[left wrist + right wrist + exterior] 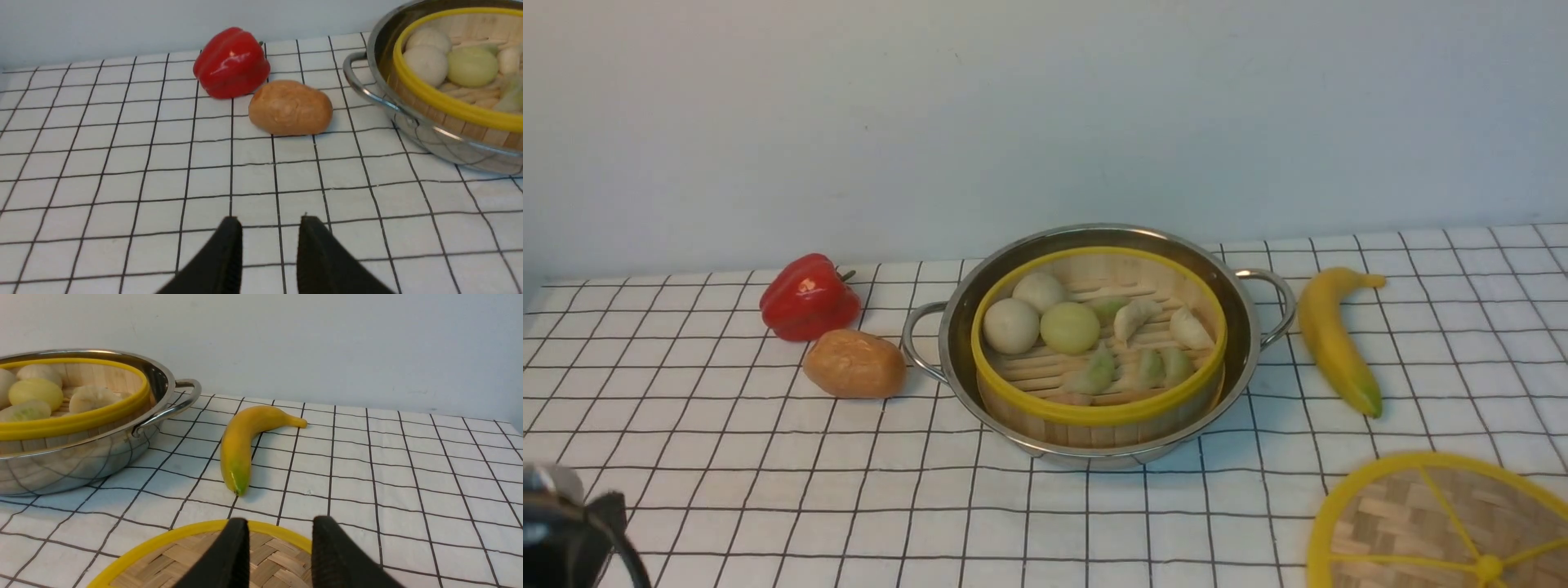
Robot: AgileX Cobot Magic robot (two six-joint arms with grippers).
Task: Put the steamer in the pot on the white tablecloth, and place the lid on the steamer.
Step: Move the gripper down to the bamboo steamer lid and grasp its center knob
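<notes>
The steamer (1099, 413), a bamboo basket with a yellow rim, sits inside the shiny pot (1245, 327) on the white tablecloth (768, 465); buns and dumplings lie on its slatted floor. The lid (1413, 514), a flat woven disc with a yellow rim and knob, lies on the cloth at the front right, partly cut off by the frame edge. My right gripper (280, 522) hovers open over the lid (163, 567), nothing between its fingers. My left gripper (269, 221) is open above bare cloth, well short of the pot (367, 69) and the steamer (449, 108). Only the left arm's dark body (564, 531) shows in the front view.
A red bell pepper (809, 296) and a brown potato (854, 363) lie left of the pot, close to its left handle (913, 339). A banana (1333, 336) lies right of the pot, behind the lid. A pale wall runs along the back.
</notes>
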